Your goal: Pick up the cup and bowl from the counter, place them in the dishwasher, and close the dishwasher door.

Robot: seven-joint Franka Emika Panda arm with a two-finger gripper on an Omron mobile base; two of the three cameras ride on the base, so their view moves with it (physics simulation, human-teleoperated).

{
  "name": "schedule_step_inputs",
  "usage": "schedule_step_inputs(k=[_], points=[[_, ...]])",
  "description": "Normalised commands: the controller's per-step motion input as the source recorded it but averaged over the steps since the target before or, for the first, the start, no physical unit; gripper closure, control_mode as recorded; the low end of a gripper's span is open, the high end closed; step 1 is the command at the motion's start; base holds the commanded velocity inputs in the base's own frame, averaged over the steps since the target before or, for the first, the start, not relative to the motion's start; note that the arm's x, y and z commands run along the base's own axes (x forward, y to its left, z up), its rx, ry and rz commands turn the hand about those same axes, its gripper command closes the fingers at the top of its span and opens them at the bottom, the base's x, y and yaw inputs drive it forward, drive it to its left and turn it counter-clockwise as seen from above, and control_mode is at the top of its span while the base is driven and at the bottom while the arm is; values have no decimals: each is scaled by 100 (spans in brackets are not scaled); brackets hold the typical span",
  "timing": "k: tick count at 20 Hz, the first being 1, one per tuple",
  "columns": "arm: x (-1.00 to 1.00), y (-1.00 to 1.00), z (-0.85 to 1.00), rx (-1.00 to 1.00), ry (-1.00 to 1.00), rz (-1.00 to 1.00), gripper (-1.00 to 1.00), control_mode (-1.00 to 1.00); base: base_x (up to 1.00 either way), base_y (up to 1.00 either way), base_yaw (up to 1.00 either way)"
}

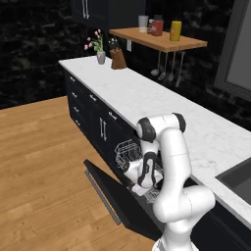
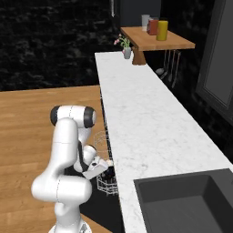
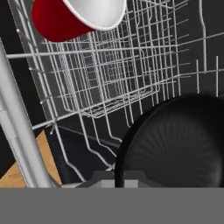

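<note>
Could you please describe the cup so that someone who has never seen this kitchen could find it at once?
Start at the long white counter and look below it to the open dishwasher, whose white wire rack is pulled out. The cup lies tipped in that rack, red outside with a white rim and inside. The bowl near it is black, wider and shallow.

Floor: light wood planks. Back wall: black, rough-textured. Dark cabinets with small handles. Wooden shelf carries jars; utensils hang beneath. Flower vase beside knife block. Dark sink.
</note>
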Motion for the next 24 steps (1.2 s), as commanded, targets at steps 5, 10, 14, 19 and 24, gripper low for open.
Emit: schedule_step_inputs(k=[5,10,14,19,24], points=[[0,0,-65,5,0,0,-100,-100,0,0,0],[0,5,-27,0,-8,0,-100,-100,0,0,0],[-7,37,33,-2,-17,0,-100,-100,0,0,0],[-27,76,13,-15,-17,0,-100,-100,0,0,0],[-7,72,15,-13,-3,15,-100,-100,0,0,0]])
